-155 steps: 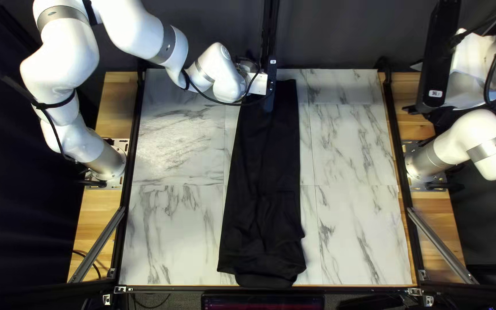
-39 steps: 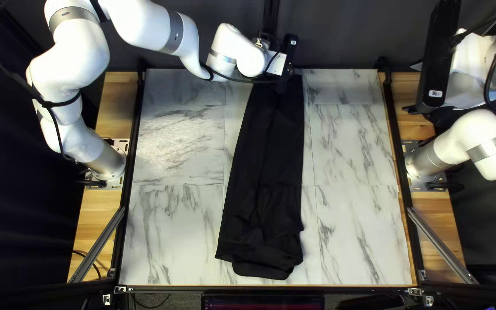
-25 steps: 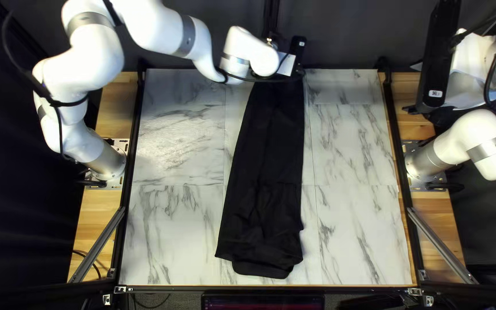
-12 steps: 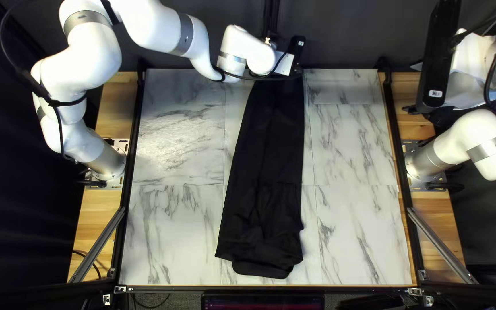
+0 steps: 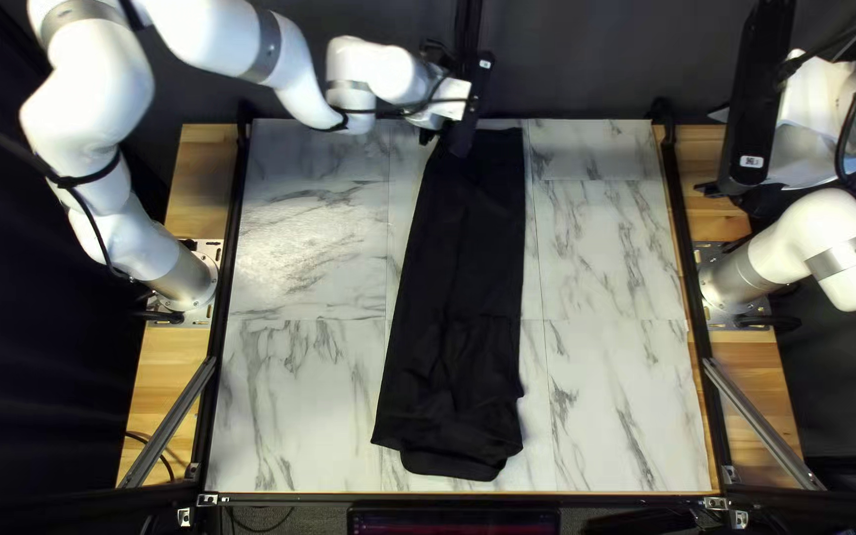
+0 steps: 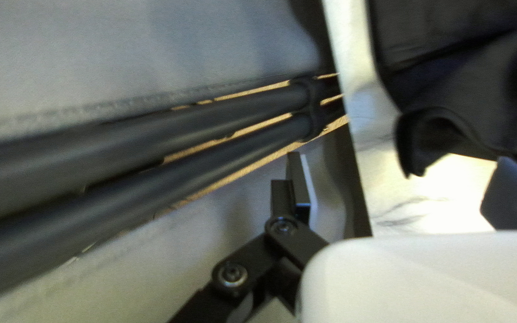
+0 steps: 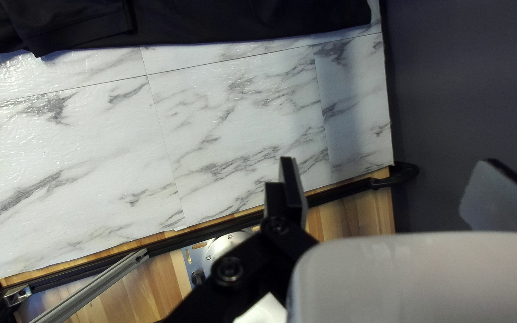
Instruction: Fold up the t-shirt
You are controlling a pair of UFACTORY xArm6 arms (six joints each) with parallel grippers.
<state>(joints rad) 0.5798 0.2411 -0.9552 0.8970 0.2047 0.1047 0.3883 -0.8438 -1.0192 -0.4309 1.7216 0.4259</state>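
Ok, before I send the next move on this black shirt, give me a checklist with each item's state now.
1. Left gripper open: ok, its fingers stand wide apart.
2. Left gripper clear of the shirt: cannot tell; cloth lies close beside one finger, and contact isn't clear.
3. Right gripper open and away from the shirt: ok.
4. Whole shirt on the marble tabletop: ok, no part in view hangs over an edge.
5. Near end smooth: not ok, it is rumpled.
6. Strip folded into a compact bundle: not ok, it lies long and narrow.

The black t-shirt point(image 7: 240, 21) is cut off by the edges of both wrist views.
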